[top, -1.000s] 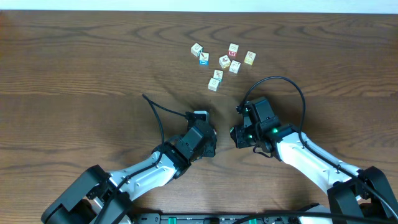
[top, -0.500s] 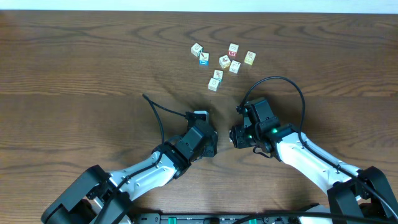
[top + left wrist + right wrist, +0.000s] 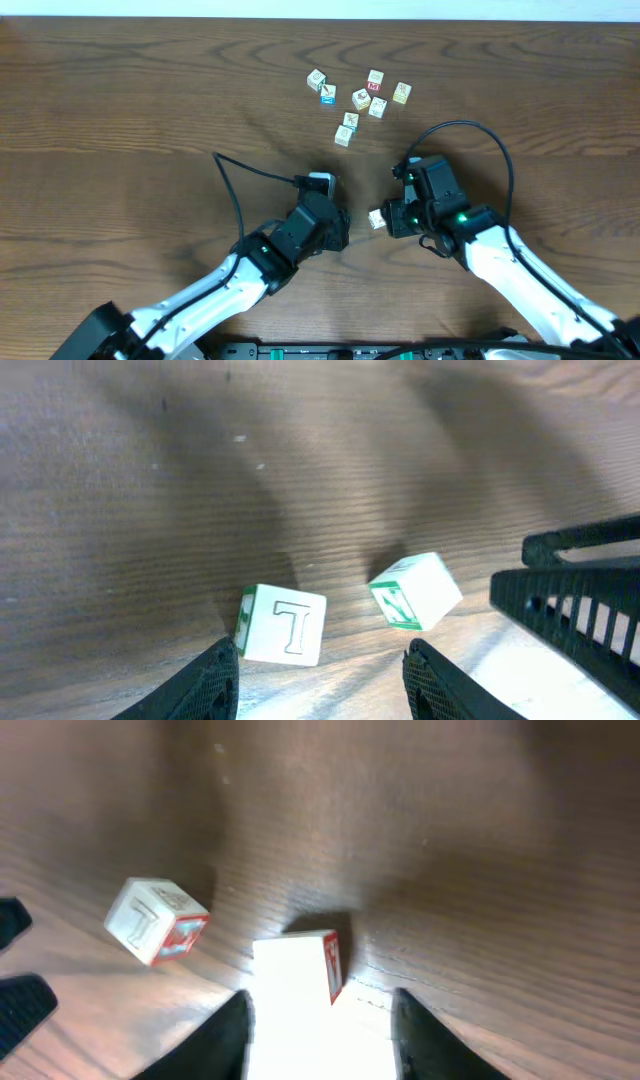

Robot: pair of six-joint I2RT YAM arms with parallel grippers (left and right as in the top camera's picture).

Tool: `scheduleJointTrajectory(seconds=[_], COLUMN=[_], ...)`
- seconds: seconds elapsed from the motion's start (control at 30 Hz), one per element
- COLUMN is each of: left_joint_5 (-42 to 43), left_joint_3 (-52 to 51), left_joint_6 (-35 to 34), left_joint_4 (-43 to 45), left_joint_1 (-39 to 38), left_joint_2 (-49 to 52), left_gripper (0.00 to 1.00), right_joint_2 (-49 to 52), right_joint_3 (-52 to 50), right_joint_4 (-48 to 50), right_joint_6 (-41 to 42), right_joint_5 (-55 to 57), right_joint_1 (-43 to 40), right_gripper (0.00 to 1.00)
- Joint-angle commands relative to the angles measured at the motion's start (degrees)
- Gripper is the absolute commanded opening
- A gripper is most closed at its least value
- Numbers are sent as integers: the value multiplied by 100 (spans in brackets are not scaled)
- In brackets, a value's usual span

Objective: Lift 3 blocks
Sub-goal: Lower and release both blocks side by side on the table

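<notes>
On the dark brown wooden table (image 3: pixel 120 120), the black left gripper (image 3: pixel 322 665) stands wide, a cream T-printed wooden cube (image 3: pixel 283 625) between its fingertips. The right gripper (image 3: pixel 320 1015), likewise parted, brackets a red-edged white cube (image 3: pixel 292 965). Further small cubes (image 3: pixel 360 98) cluster at twelve o'clock.

A dark brown wooden table (image 3: pixel 120 110) fills almost the whole overhead frame. Its grain runs left to right, with wavy loops toward the upper middle. Along the top edge lies a narrow pale strip (image 3: pixel 320 8); whether it is wall or floor cannot be told. The light is soft and the shadows faint. In both wrist views the wood shines with bright glare near the bottom.
</notes>
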Motion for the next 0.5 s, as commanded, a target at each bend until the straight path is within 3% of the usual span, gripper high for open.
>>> scheduleJointTrajectory(seconds=[0.0,0.1,0.17,0.2,0.3,0.37,0.47], left_joint_5=[-313,-490,-468,-437,-317,-319,-319], left_joint_3=[-22,-17,0,22,170,345,649], left_joint_6=[227,452,564,656,1054,1296,1565], left_joint_4=[-70,-105,-107,-103,-133,-278,-535], left_joint_1=[-4,140,332,433,754,938,1165], left_joint_2=[-195,-251,-249,-245,-227,-197,-96], left_gripper=[53,36,34,36,56,60,62], right_joint_2=[-234,-278,-267,-267,-267,-267,-267], right_joint_3=[111,146,175,197,234,243,275], right_joint_4=[-9,-7,-4,-9,-2,35,37], right_joint_6=[-90,-92,-155,-221,-293,-293,-361], right_joint_5=[223,382,400,400,400,398,393], right_joint_1=[-22,-149,-264,-341,-566,-723,-1032], right_gripper=[21,10,11,13,23,27,25])
